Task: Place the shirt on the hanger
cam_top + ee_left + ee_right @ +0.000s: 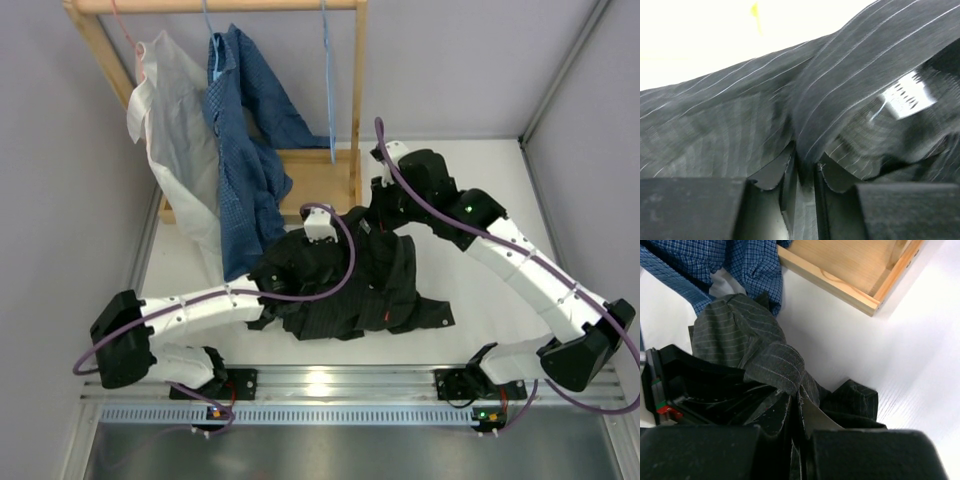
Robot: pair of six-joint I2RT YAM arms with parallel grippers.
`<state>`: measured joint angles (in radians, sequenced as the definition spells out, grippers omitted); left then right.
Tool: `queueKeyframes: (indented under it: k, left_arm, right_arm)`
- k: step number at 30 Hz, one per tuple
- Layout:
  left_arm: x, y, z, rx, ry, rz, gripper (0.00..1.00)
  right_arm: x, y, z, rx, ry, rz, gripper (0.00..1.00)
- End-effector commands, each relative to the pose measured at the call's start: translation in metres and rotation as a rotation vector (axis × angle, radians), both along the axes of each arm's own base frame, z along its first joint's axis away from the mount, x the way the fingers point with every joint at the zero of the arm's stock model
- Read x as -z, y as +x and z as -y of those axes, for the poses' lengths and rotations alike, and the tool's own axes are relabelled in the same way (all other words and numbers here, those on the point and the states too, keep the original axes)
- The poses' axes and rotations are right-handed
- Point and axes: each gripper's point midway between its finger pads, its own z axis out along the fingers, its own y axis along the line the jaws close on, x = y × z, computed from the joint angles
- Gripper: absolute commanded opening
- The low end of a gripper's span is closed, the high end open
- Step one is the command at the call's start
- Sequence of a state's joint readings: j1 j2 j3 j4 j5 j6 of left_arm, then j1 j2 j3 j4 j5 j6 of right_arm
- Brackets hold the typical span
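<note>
Left arm [200, 308]: white rounded links, bulky black joint housings. Right arm [530, 272]: same build, small green light showed near wrist. Purple cable [340, 262] ran along each arm in loose loops. Bases [215, 385] were black, green and orange lights by right one. Left gripper [804, 167], right gripper [796, 402]: matte black, flat fingers, edges scuffed pale.

No text, brand, number or sign could be read in any view. One white label [905, 97] was recorded on the black pinstriped shirt [740, 130], seen in the left wrist view near the right edge of the frame. The label lay tilted and bore short rows of dark print, too blurred to make out.
</note>
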<state>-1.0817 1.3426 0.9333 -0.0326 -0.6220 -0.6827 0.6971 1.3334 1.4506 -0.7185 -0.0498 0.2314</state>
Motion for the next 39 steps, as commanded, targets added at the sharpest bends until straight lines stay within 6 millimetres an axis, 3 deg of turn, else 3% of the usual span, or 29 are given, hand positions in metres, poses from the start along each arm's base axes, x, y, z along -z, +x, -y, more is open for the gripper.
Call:
queueKeyframes:
  k: [1,3,5,6,7,11,13,15,20,21,23,24,25,29,30,31,35,38,39]
  left_arm:
    - [-0.022,-0.006,-0.011,-0.015,-0.099,0.035,0.2]
    - [-0.017,-0.01,-0.019,-0.013,-0.092,0.03,0.05]
    - [-0.017,-0.014,-0.033,-0.034,-0.075,0.025,0.0]
    - [-0.016,-0.015,-0.037,-0.039,-0.063,0.022,0.0]
    - [-0.017,-0.016,-0.043,-0.047,-0.051,0.021,0.0]
    - [-0.018,-0.014,-0.054,-0.04,-0.042,0.008,0.0]
    - [-0.018,-0.015,-0.057,-0.035,-0.043,0.003,0.0]
    - [-0.021,-0.015,-0.061,-0.033,-0.052,0.003,0.0]
    - [-0.024,-0.018,-0.063,-0.026,-0.064,0.005,0.0]
    - [-0.023,-0.018,-0.063,-0.027,-0.061,0.0,0.0]
    - [-0.022,-0.018,-0.064,-0.038,-0.057,-0.007,0.0]
    - [-0.019,-0.017,-0.066,-0.05,-0.048,-0.014,0.0]
    - [-0.018,-0.017,-0.067,-0.053,-0.045,-0.018,0.0]
    - [-0.014,-0.021,-0.065,-0.04,-0.063,-0.037,0.0]
    - [-0.014,-0.021,-0.064,-0.037,-0.07,-0.039,0.0]
    - [-0.013,-0.022,-0.063,-0.03,-0.067,-0.044,0.0]
    - [-0.007,-0.024,-0.058,-0.007,-0.052,-0.058,0.0]
    - [0.0,-0.022,-0.059,-0.017,-0.032,-0.064,0.0]
    - [0.002,-0.022,-0.06,-0.023,-0.033,-0.068,0.0]
  right_arm:
    - [-0.017,0.013,-0.005,0.026,0.054,0.056,0.01]
    - [-0.016,0.015,-0.007,0.023,0.06,0.055,0.0]
    - [-0.022,0.014,-0.014,0.001,0.1,0.068,0.04]
    - [-0.027,0.012,-0.016,-0.013,0.12,0.077,0.15]
    - [-0.036,0.006,-0.022,-0.056,0.162,0.093,0.39]
    - [-0.064,0.007,-0.016,-0.026,0.202,0.156,0.47]
    - [-0.08,0.01,-0.013,-0.004,0.219,0.19,0.59]
    - [-0.091,0.012,-0.014,0.001,0.233,0.208,0.64]
    - [-0.123,0.03,-0.015,0.057,0.249,0.278,0.64]
    - [-0.121,0.036,-0.02,0.058,0.242,0.275,0.64]
    - [-0.14,0.045,-0.019,0.075,0.244,0.321,0.64]
    - [-0.132,0.053,-0.026,0.076,0.216,0.306,0.64]
    - [-0.149,0.058,-0.024,0.081,0.211,0.348,0.64]
    - [-0.16,0.088,-0.019,0.137,0.121,0.429,0.64]
    - [-0.153,0.098,-0.022,0.142,0.092,0.429,0.64]
    - [-0.165,0.104,-0.019,0.155,0.081,0.468,0.64]
    - [-0.17,0.126,-0.021,0.151,0.038,0.509,0.63]
    - [-0.164,0.135,-0.035,0.108,0.045,0.49,0.42]
    - [-0.157,0.139,-0.038,0.101,0.038,0.477,0.25]
